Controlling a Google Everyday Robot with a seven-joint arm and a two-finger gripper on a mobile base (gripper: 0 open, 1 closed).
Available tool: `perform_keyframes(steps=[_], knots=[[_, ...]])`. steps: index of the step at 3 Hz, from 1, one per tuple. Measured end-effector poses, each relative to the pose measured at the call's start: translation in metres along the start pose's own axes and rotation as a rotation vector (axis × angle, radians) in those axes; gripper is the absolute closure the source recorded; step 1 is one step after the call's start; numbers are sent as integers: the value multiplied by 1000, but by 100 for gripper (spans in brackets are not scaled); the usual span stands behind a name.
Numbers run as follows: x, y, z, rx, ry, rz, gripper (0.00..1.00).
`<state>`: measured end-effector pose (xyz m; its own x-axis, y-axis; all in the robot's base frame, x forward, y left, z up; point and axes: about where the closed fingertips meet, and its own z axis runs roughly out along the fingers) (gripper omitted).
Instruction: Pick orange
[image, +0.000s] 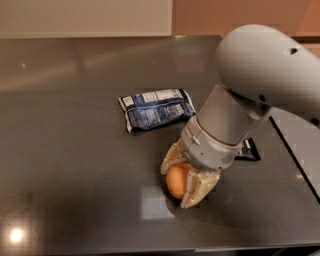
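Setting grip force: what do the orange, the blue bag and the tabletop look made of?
The orange, gripped by the end effector near the table's front: matte fruit peel. The blue bag: crinkled printed film, probably plastic. The tabletop: dark, glossy, mirrors lights; stone or laminate, unclear.
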<state>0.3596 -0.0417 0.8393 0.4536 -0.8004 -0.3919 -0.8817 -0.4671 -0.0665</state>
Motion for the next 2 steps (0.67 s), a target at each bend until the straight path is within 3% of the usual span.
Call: perform_keyframes(steps=[1,2], knots=[[-2,-3,-14,6,-26,17,88],[-1,-13,-35,-10,-58,52,100]])
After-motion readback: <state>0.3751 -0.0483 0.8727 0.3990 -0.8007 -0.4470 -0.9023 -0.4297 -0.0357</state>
